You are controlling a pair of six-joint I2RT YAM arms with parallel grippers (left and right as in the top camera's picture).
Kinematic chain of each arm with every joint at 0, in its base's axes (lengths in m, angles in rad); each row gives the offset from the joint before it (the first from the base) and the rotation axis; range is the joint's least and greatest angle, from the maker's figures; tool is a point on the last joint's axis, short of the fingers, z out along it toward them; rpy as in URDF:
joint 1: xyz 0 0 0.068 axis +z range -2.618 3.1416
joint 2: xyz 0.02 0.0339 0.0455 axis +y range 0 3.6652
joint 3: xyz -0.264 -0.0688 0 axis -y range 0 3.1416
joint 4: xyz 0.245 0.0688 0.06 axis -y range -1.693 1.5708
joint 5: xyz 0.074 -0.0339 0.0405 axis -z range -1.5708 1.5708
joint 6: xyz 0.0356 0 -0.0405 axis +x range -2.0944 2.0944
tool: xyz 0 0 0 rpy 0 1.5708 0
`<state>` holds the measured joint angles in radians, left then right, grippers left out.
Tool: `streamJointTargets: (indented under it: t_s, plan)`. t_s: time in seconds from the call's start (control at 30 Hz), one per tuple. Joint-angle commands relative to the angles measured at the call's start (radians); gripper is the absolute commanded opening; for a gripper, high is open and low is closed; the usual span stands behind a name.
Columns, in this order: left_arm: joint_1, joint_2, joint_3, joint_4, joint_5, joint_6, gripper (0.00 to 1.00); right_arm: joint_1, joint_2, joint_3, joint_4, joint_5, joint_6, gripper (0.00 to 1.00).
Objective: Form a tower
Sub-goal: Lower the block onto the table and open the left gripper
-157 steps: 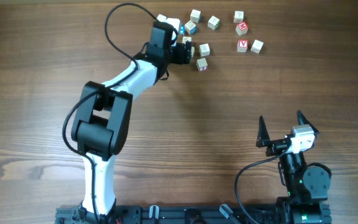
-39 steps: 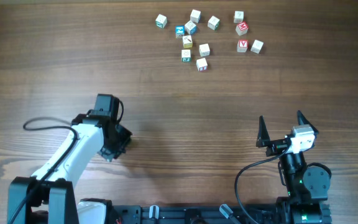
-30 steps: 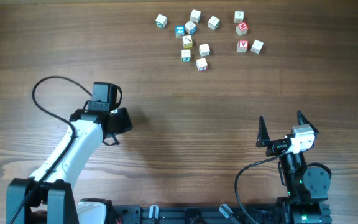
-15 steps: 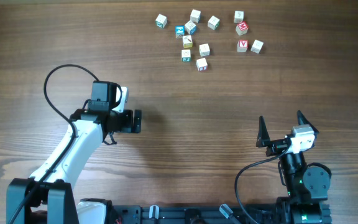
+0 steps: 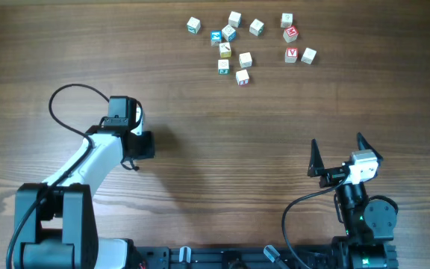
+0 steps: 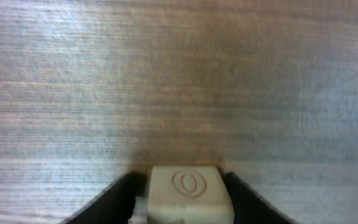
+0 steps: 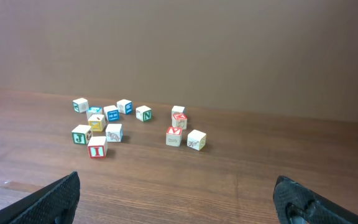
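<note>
My left gripper point(image 5: 145, 144) hangs over bare wood at the table's left middle, and in the left wrist view it point(image 6: 180, 182) is shut on a whitish cube point(image 6: 186, 186) with a red O on its upper face. That cube is hidden under the gripper in the overhead view. No tower shows in any view. Several loose cubes point(image 5: 238, 45) with red, teal and yellow prints lie scattered at the far edge; the right wrist view shows these loose cubes point(image 7: 112, 121) too. My right gripper point(image 5: 337, 142) stands open and empty at the near right, far from them.
A black cable point(image 5: 69, 93) loops up from the left arm. The right wrist view looks over wood to a plain wall point(image 7: 229, 50) behind the cubes.
The left gripper reached slightly right, turned, then pulled back left. The right arm and the loose cubes have not moved.
</note>
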<state>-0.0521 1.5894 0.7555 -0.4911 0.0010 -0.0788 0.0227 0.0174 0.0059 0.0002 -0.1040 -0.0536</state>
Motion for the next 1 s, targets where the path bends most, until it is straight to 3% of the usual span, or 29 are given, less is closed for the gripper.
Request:
streamJointTargets:
  t_s: [0.0, 0.03, 0.1, 0.2, 0.23, 0.3, 0.33, 0.53, 0.6, 0.63, 0.73, 0.87, 0.97]
  plan:
    - [0.005, 0.019, -0.003, 0.048, -0.014, 0.031, 0.09, 0.004, -0.007, -0.001, 0.005, -0.001, 0.008, 1.0]
    - [0.005, 0.019, -0.003, 0.059, -0.023, 0.049, 0.06, 0.004, -0.007, -0.001, 0.005, 0.0, 0.008, 1.0]
    - [0.005, 0.019, -0.003, 0.076, -0.037, 0.049, 0.13, 0.004, -0.007, -0.001, 0.005, -0.001, 0.008, 1.0]
    - [0.005, 0.019, -0.003, 0.091, -0.069, 0.05, 0.15, 0.004, -0.007, -0.001, 0.005, 0.0, 0.008, 1.0]
    - [0.005, 0.019, -0.003, 0.092, -0.095, 0.05, 0.21, 0.004, -0.007, -0.001, 0.005, -0.001, 0.008, 0.99]
    - [0.005, 0.019, -0.003, 0.091, -0.098, 0.05, 0.47, 0.004, -0.007, -0.001, 0.005, 0.0, 0.008, 1.0]
    - [0.005, 0.019, -0.003, 0.091, -0.097, 0.049, 0.49, 0.004, -0.007, -0.001, 0.005, 0.0, 0.008, 1.0]
    - [0.005, 0.019, 0.005, 0.092, -0.097, 0.05, 0.55, 0.004, -0.007, -0.001, 0.005, -0.001, 0.008, 1.0]
    - [0.005, 0.019, 0.014, 0.092, -0.097, 0.05, 0.39, 0.004, -0.007, -0.001, 0.005, 0.0, 0.008, 1.0]
    - [0.005, 0.019, 0.016, 0.092, -0.097, 0.05, 0.37, 0.004, -0.007, -0.001, 0.005, 0.0, 0.008, 0.99]
    - [0.005, 0.019, 0.016, 0.092, -0.097, 0.049, 0.39, 0.004, -0.007, -0.001, 0.005, -0.001, 0.008, 1.0]
    - [0.005, 0.019, 0.016, 0.093, -0.098, 0.05, 0.58, 0.004, -0.007, -0.001, 0.005, 0.0, 0.008, 1.0]
    - [0.005, 0.019, 0.016, 0.095, -0.1, 0.103, 0.5, 0.004, -0.007, -0.001, 0.005, -0.001, 0.008, 1.0]
